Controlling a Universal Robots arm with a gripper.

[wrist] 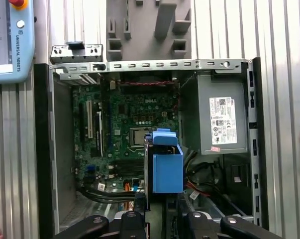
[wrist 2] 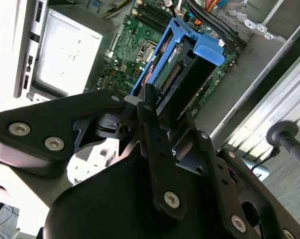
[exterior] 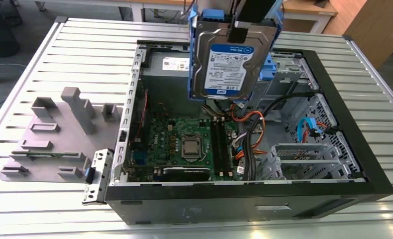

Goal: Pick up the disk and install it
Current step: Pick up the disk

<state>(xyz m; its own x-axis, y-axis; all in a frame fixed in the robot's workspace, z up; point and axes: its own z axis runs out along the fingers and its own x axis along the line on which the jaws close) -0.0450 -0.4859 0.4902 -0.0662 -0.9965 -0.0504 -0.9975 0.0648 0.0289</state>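
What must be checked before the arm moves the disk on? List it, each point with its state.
1. Gripper shut on the disk: ok, the disk hangs from its top edge.
2. Blue bracket on the disk: ok.
3. Computer case open: ok.
4. Disk apart from the circuit board: ok, held above it.
5. Cables out of the way: cannot tell; they lie loose beside the board.
6. Free bay in the metal cage: cannot tell.

- Disk (exterior: 231,67): 1 (set in a blue carrier)
- Open computer case (exterior: 203,206): 1
- Motherboard (exterior: 164,133): 1
- Power supply (wrist: 222,117): 1
- Grey fixture tray (exterior: 47,137): 1
- Teach pendant (wrist: 10,50): 1
- Slatted metal table (exterior: 375,219): 1
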